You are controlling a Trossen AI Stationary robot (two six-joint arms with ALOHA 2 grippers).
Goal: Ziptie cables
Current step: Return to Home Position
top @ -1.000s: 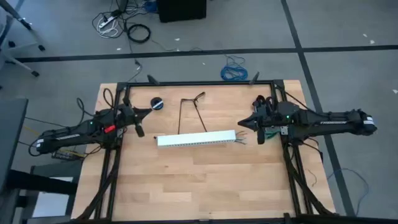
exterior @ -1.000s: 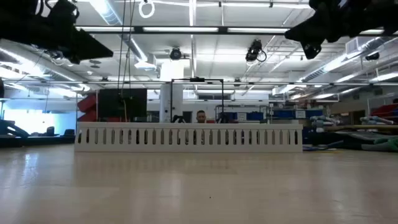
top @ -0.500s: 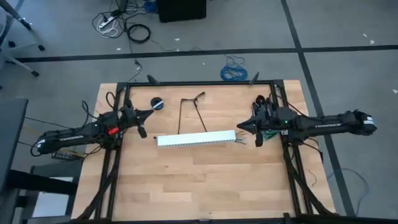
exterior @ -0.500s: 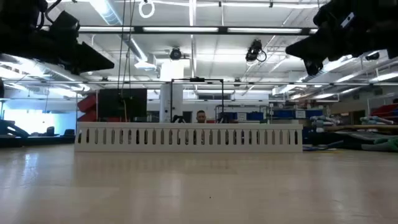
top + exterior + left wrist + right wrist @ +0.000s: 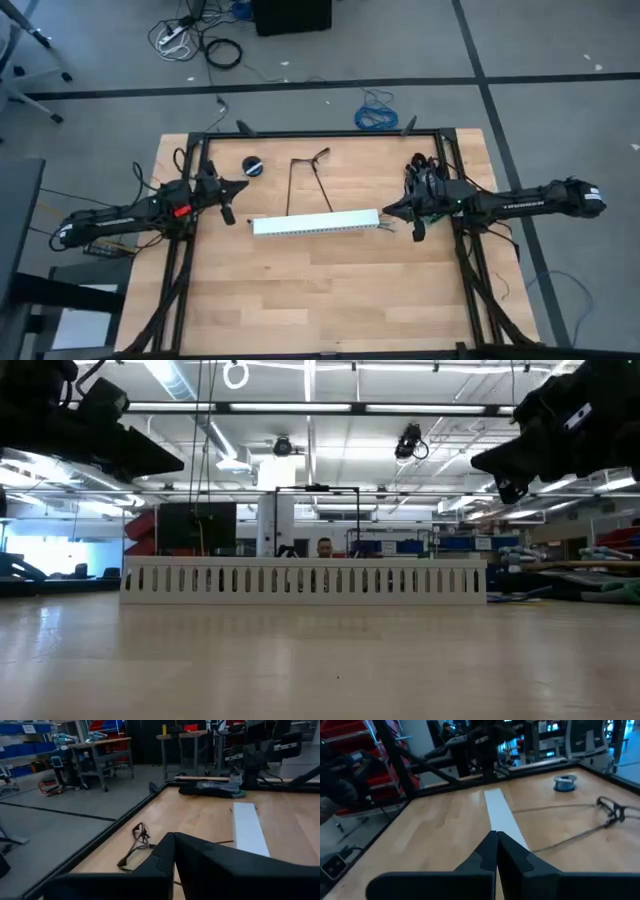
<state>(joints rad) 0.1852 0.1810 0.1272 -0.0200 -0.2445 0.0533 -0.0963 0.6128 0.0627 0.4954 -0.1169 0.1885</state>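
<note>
– White plastic duct (image 5: 315, 223) lies on the tabletop (image 5: 300, 300) between the two hands, and it looks closed. Where are the cables?

– Tucked inside it, by my judgement. Only a few thin ends of the cables (image 5: 386, 226) show, fanning out of the duct end that faces the right hand (image 5: 496, 837). They lie just ahead of its fingertips, lower down on the wood.

– And the hands themselves?

– Both empty. Each wrist view shows the two dark fingers pressed together with nothing between them. The left hand (image 5: 174, 840) hangs above the wood off the duct's other end, with the duct ahead of it and to one side.

– So only the trip home is left. How best?

– Lift first, then draw back. The right hand should rise clear of those wire ends before it swings away, so nothing catches and drags the bundle out. The left has a thin dark cord (image 5: 290, 188) and a small round spool (image 5: 252, 166) near it. I cannot tell how high it rides over them, so a clean upward start is safest there too. No call to open the fingers.
</note>
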